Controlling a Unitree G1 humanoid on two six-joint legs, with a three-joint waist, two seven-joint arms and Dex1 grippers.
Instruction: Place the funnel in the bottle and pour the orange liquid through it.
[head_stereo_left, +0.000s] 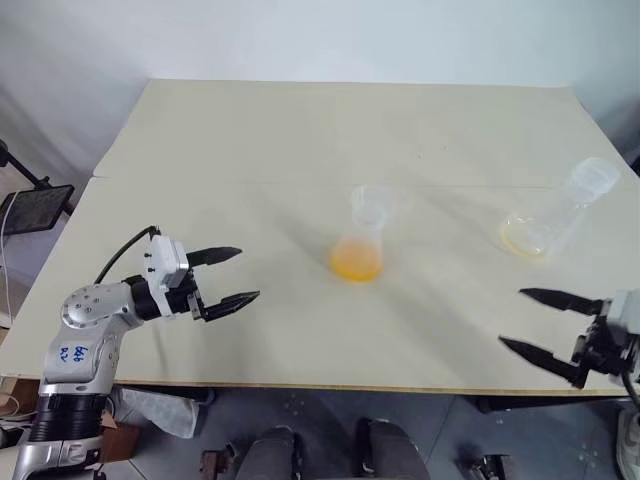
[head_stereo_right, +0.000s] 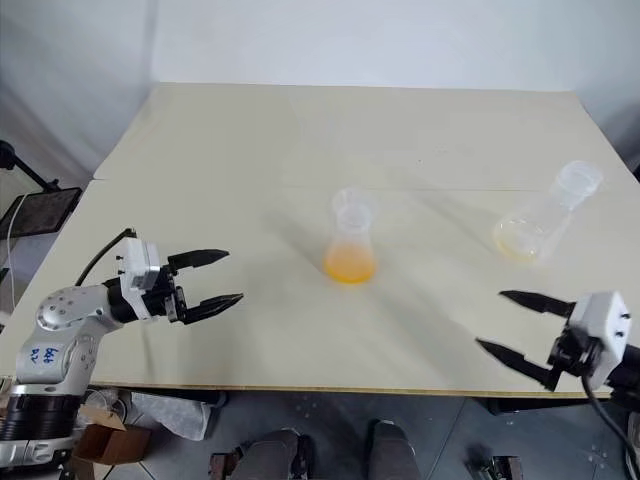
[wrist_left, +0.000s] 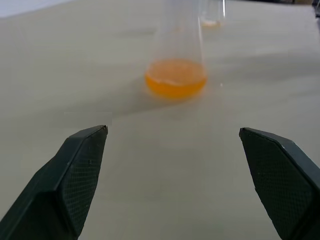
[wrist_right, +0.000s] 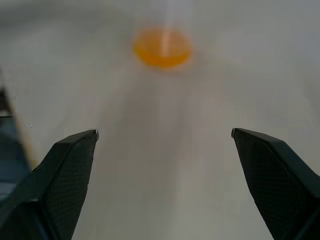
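While both arms hang above the near edge of the table, you see the bottle standing upright near the table's middle, the orange liquid pooled in its wide base. The funnel appears to sit in the bottle's neck, though its clear walls make the seating hard to confirm. To the right of the bottle, well apart, a second clear flask stands with only a thin yellowish film in its base. Left of the bottle, the left gripper holds its two black fingers spread wide and grips nothing. Right of the bottle and nearer the table's edge, the right gripper likewise has its fingers spread wide, empty, aimed toward the bottle.
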